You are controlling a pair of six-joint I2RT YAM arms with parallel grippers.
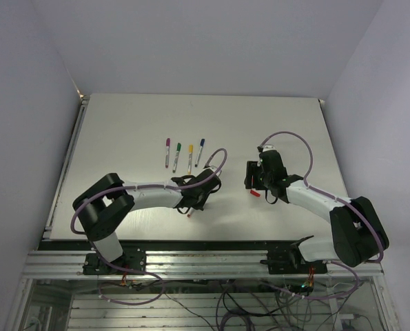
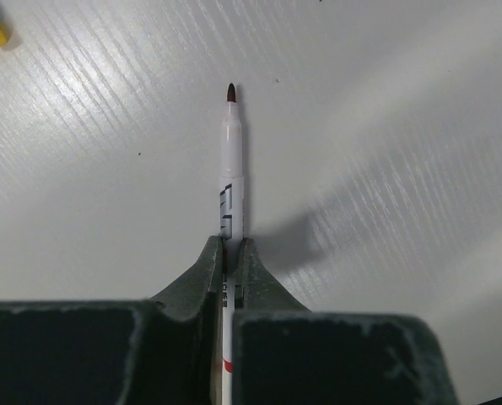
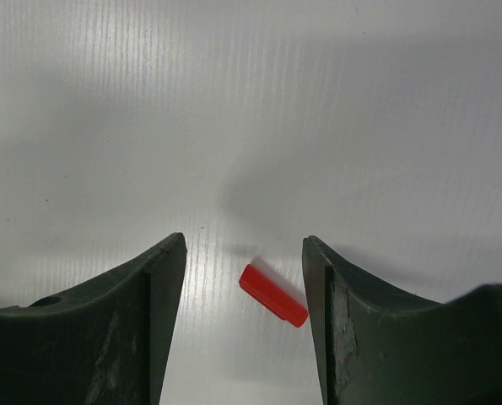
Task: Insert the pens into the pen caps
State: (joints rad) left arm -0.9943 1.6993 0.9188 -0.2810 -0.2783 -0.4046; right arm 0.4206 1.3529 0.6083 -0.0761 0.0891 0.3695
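Progress: four pens (image 1: 178,156) look capped; left gripper (image 2: 232,245) clamps red pen (image 2: 232,160); red cap (image 3: 273,295) lies between jaws of spread right gripper (image 3: 244,243).

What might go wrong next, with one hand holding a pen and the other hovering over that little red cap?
1. The red cap lies flat and askew under the open right hand. Closing on it might pinch it crookedly or flick it away.
2. The left hand grips the pen well back from its tip, so the tip may wobble and miss the cap's small opening.
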